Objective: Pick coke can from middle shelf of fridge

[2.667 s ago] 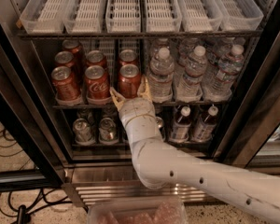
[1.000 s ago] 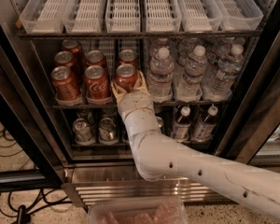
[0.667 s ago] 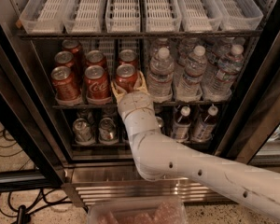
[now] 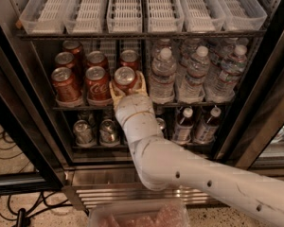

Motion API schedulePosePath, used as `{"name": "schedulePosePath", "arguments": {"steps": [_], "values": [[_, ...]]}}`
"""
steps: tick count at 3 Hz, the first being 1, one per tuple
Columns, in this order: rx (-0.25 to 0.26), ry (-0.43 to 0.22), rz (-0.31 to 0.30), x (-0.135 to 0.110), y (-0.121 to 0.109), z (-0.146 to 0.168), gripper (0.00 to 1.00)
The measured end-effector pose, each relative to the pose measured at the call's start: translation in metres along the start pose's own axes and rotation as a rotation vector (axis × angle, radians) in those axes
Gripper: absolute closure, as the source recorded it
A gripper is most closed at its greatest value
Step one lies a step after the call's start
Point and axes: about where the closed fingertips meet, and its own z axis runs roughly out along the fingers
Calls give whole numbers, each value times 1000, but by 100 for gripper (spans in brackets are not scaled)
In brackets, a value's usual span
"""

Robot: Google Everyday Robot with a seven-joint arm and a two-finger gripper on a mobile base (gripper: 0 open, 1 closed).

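The fridge [image 4: 19, 126] stands open in front of me. Its middle shelf [image 4: 203, 104] holds several red coke cans on the left and clear water bottles [image 4: 194, 74] on the right. My gripper [image 4: 127, 82] reaches in on the white arm [image 4: 180, 169]. Its yellowish fingers [image 4: 114, 91] sit against both sides of the front coke can [image 4: 125, 77] in the third lane. That can stands upright, a little forward of its neighbours. Another coke can [image 4: 97, 83] stands just left of it, and one more [image 4: 129, 58] stands behind it.
The top shelf carries white slotted trays [image 4: 128, 8]. Silver cans [image 4: 83, 131] and dark bottles [image 4: 182, 124] stand on the lower shelf. The black door frame [image 4: 255, 112] runs down the right. Cables [image 4: 4, 150] lie on the floor at left. A clear bin [image 4: 137, 214] sits below.
The gripper went from standing at the can's base with its fingers spread to sitting against the can's sides. Over the last second the can and arm have begun to move.
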Motion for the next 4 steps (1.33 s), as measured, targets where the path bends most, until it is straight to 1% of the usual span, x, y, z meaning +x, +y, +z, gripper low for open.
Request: {"name": "schedulePosePath", "arguments": {"steps": [1,2,3,4], "values": [[-39,-27,40,-17,9,-18,100],[-44,-23,56,-22,6,-46,100],[-47,-13,55,-22,-1,-81,100],[-70,50,43,-12,-11,-114,100]]}}
